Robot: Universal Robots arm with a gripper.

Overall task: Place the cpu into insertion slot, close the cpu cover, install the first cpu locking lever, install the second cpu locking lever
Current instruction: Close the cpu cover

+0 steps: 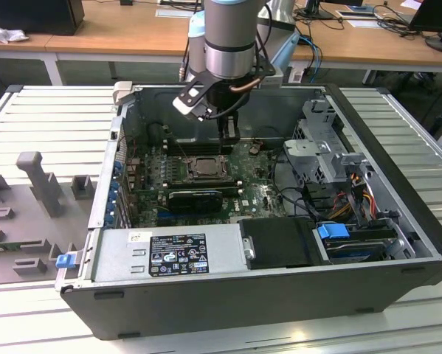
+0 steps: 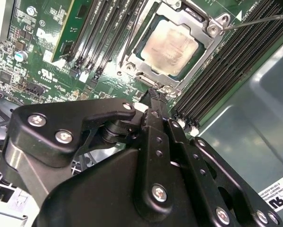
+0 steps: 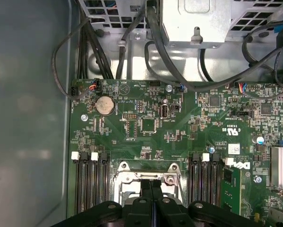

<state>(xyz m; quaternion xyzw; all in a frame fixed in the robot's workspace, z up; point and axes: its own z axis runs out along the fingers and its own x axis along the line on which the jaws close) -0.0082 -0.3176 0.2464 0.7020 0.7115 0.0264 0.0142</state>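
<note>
- Reaching straight down into the open computer case (image 1: 280,295), your arm points its pincer (image 2: 155,94) downward, pressed together, with the tips at the insertion slot (image 1: 204,167) rim.
- You have one cpu (image 2: 172,47) seated in that slot, framed by one cpu cover (image 2: 136,64).
- The cpu top is a dull silver-grey square, the cover a thin shiny metal frame, and the circuit board (image 3: 179,123) green.

One robot arm (image 1: 232,37), one gripper (image 2: 155,93), one open computer case (image 1: 398,147). Inside the case: one green motherboard (image 3: 179,127), one insertion slot (image 2: 216,24), one cpu (image 2: 172,45), one cpu cover (image 2: 142,54), two banks of memory slots (image 3: 90,184) and one coin battery (image 3: 105,105). The exterior view adds one grey power supply box (image 1: 169,254) and two blue tabs (image 1: 62,259).
</note>
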